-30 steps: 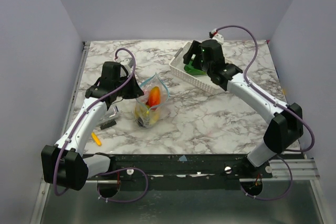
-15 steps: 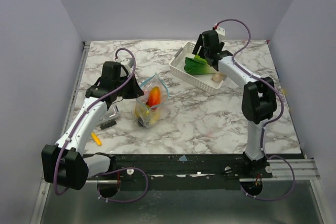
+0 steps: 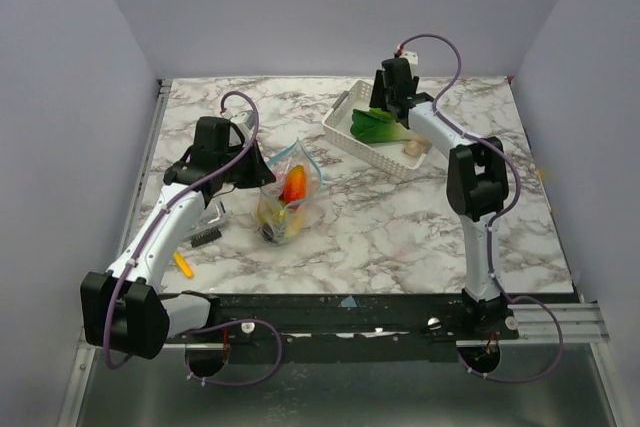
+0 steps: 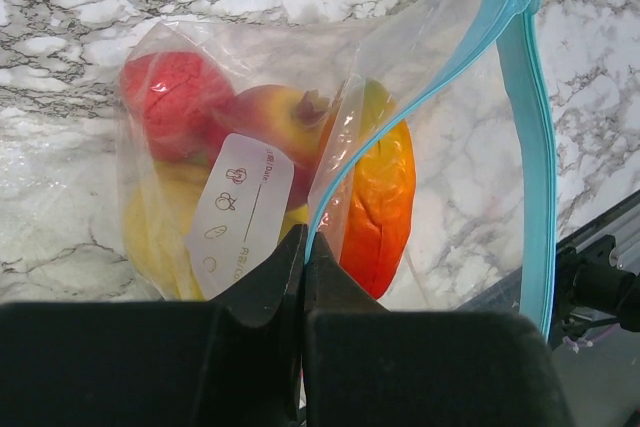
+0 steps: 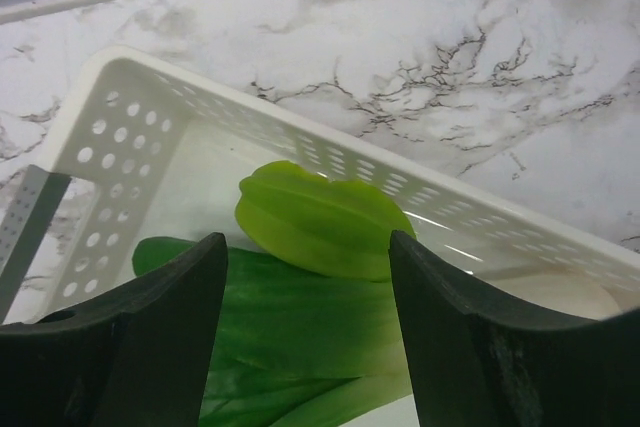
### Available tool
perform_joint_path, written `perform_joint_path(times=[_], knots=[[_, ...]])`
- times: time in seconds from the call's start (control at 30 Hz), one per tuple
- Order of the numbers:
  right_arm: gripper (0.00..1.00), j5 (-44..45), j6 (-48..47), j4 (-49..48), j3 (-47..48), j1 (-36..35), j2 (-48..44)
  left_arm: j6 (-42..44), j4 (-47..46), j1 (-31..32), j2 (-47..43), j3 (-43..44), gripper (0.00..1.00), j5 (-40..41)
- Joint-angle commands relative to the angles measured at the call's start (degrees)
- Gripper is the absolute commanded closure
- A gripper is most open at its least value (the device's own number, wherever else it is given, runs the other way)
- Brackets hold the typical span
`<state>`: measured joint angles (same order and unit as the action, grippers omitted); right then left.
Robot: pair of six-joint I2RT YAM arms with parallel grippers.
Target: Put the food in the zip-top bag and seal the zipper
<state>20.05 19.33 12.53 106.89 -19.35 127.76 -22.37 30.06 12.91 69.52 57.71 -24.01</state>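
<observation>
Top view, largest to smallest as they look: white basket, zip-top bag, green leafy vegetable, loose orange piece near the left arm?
white basket
zip-top bag
green leafy vegetable
loose orange piece
No near ties.

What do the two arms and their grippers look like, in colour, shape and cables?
Both arms, the left arm and the right arm, have slim white links with chunky black joints. A thin purple cable loops along each one. The left gripper and the right gripper have matte black fingers, broad and flat-sided. No markings show on the fingers.
</observation>
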Motion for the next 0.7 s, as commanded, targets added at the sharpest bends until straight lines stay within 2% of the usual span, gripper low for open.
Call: perform_joint_path(times=[0.0,0.2,0.4,0.57,0.67], knots=[[0.32,-1.0,-2.0,1.6,3.1,1.1,3.6,-0.6,-1.1,-0.6,0.9,-0.2,1.0,-2.0],[0.33,-2.2,-4.0,3.8,7.8,1.3,8.0,-0.4,-1.0,-0.6,1.0,0.0,1.0,-1.6],[0.33,-5.3,-5.1,4.7,8.4,1.4,10.0,-0.3,-0.7,-0.6,1.5,0.2,1.0,-1.4],[0.2,-9.6,-6.8,5.4,6.2,1.4,9.6,-0.3,-0.7,-0.7,1.4,0.0,1.0,-1.3],[0.18,-13.4,-8.3,7.3,5.4,1.3,9.3,-0.3,-0.8,-0.7,1.5,0.1,1.0,-1.4]])
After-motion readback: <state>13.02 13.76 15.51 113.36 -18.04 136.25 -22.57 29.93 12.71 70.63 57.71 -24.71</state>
